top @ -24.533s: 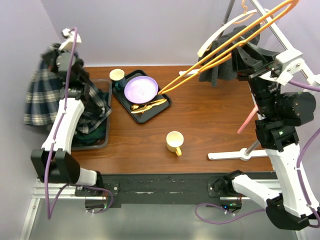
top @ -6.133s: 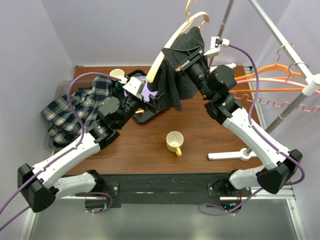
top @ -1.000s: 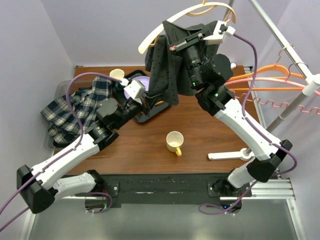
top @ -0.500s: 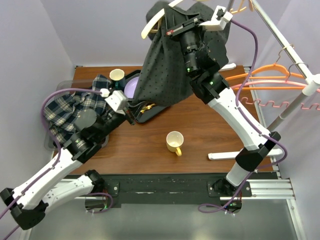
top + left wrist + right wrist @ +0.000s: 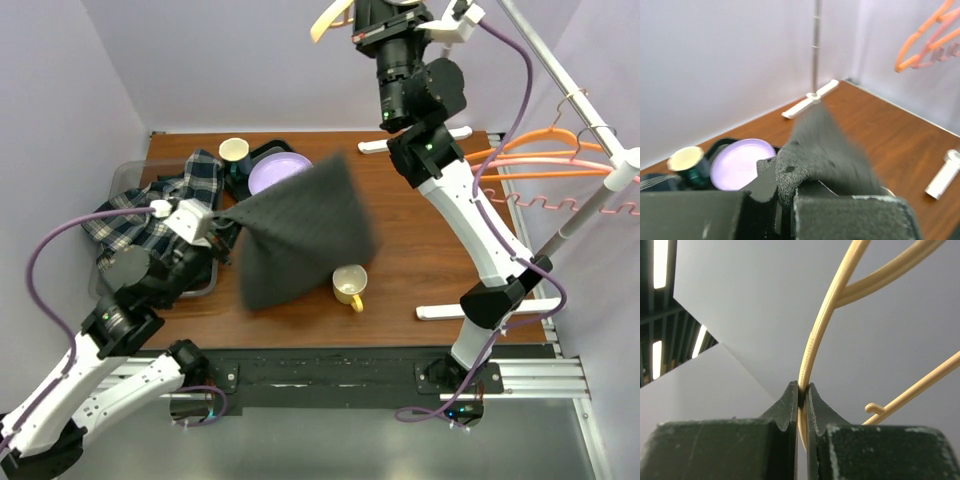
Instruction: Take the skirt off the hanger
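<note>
Top external: we note left gripper (image 5: 220, 214) clamping the freed skirt (image 5: 300, 235), right gripper (image 5: 801, 398) pinching the hanger (image 5: 816, 340); low-hanging cloth could topple the mug (image 5: 348, 284).

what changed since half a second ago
The skirt has come off the hanger: the left gripper, shut on its corner, pulled it down and back toward the near left, while the right gripper raised the hanger higher. The mug and plate stayed put.
</note>
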{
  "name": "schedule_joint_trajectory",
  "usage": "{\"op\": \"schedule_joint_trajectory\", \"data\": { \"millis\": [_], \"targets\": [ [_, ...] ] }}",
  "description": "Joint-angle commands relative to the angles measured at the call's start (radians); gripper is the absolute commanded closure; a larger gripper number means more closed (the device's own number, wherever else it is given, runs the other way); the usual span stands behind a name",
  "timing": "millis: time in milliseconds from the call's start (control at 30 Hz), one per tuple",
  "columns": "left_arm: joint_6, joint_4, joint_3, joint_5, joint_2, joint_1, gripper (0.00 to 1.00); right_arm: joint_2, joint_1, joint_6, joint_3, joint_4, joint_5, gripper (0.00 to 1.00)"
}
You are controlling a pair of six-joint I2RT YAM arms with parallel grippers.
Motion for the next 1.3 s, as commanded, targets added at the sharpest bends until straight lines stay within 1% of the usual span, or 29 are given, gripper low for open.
{"op": "schedule_joint_trajectory", "data": {
  "millis": [0, 33, 133, 167, 267, 300, 333, 400, 433, 467, 500, 533, 567, 600, 633, 667, 700, 733, 767, 800, 833, 867, 933, 967, 1000, 1067, 1133, 1267],
  "targets": [
    [0.053, 0.065, 0.140, -0.230, -0.052, -0.004, 1.00, -0.022, 0.000, -0.064, 0.081, 0.031, -0.003, 1.00],
    [0.066, 0.077, 0.164, -0.273, -0.051, -0.004, 1.00, -0.022, 0.000, -0.067, 0.089, 0.022, -0.008, 1.00],
    [0.116, 0.124, 0.275, -0.317, -0.020, -0.005, 1.00, -0.042, -0.002, -0.085, 0.081, 0.012, -0.031, 1.00],
    [0.142, 0.144, 0.333, -0.321, -0.008, -0.005, 1.00, -0.059, -0.002, -0.087, 0.061, 0.014, -0.035, 1.00],
    [0.210, 0.174, 0.428, -0.354, 0.049, -0.005, 1.00, -0.085, -0.002, -0.097, 0.026, 0.006, -0.052, 1.00],
    [0.239, 0.212, 0.445, -0.370, 0.082, -0.004, 1.00, -0.091, 0.000, -0.097, 0.018, -0.009, -0.061, 1.00],
    [0.274, 0.232, 0.455, -0.420, 0.099, -0.004, 1.00, -0.100, -0.002, -0.097, -0.003, -0.012, -0.087, 1.00],
    [0.395, 0.333, 0.459, -0.492, 0.151, -0.004, 1.00, -0.120, 0.000, -0.088, -0.025, -0.020, -0.121, 1.00],
    [0.502, 0.379, 0.455, -0.573, 0.173, -0.004, 1.00, -0.123, 0.001, -0.084, -0.035, -0.027, -0.156, 1.00],
    [0.564, 0.478, 0.444, -0.610, 0.197, -0.005, 1.00, -0.128, 0.000, -0.076, -0.037, -0.037, -0.176, 1.00],
    [0.628, 0.535, 0.439, -0.645, 0.254, -0.004, 1.00, -0.132, 0.000, -0.071, -0.036, -0.061, -0.195, 1.00],
    [0.755, 0.587, 0.439, -0.705, 0.285, -0.004, 1.00, -0.135, 0.000, -0.068, -0.034, -0.073, -0.216, 1.00],
    [0.814, 0.679, 0.448, -0.730, 0.316, -0.004, 1.00, -0.138, 0.001, -0.064, -0.032, -0.084, -0.251, 1.00],
    [0.871, 0.730, 0.455, -0.753, 0.375, -0.002, 1.00, -0.145, 0.001, -0.064, -0.035, -0.099, -0.271, 1.00],
    [0.982, 0.779, 0.459, -0.785, 0.401, -0.001, 1.00, -0.160, 0.000, -0.061, -0.046, -0.104, -0.284, 1.00],
    [1.024, 0.865, 0.473, -0.794, 0.426, 0.019, 1.00, -0.169, 0.001, -0.056, -0.058, -0.106, -0.307, 1.00],
    [1.050, 0.893, 0.482, -0.801, 0.470, 0.047, 1.00, -0.181, 0.001, -0.056, -0.074, -0.101, -0.318, 1.00],
    [1.019, 0.882, 0.496, -0.799, 0.489, 0.085, 1.00, -0.209, 0.001, -0.053, -0.106, -0.097, -0.322, 1.00],
    [0.964, 0.831, 0.551, -0.792, 0.507, 0.182, 1.00, -0.221, 0.001, -0.051, -0.121, -0.093, -0.327, 1.00],
    [0.895, 0.763, 0.585, -0.761, 0.539, 0.233, 1.00, -0.237, 0.003, -0.051, -0.137, -0.092, -0.330, 1.00],
    [0.759, 0.652, 0.640, -0.740, 0.557, 0.287, 1.00, -0.258, 0.001, -0.051, -0.166, -0.090, -0.330, 1.00],
    [0.708, 0.602, 0.669, -0.723, 0.573, 0.376, 1.00, -0.272, 0.001, -0.053, -0.181, -0.084, -0.331, 1.00],
    [0.641, 0.496, 0.759, -0.729, 0.642, 0.436, 1.00, -0.290, 0.001, -0.051, -0.216, -0.078, -0.345, 1.00],
    [0.649, 0.485, 0.786, -0.747, 0.694, 0.473, 1.00, -0.306, 0.001, -0.051, -0.224, -0.078, -0.353, 1.00],
    [0.661, 0.484, 0.807, -0.788, 0.718, 0.491, 1.00, -0.310, 0.001, -0.051, -0.230, -0.078, -0.367, 1.00],
    [0.693, 0.473, 0.869, -0.822, 0.774, 0.533, 1.00, -0.329, 0.003, -0.051, -0.252, -0.074, -0.371, 1.00],
    [0.705, 0.433, 0.936, -0.856, 0.800, 0.550, 1.00, -0.344, 0.003, -0.056, -0.279, -0.069, -0.364, 1.00],
    [0.768, 0.459, 0.962, -0.913, 0.807, 0.564, 1.00, -0.384, 0.001, -0.061, -0.335, -0.040, -0.362, 1.00]
  ]
}}
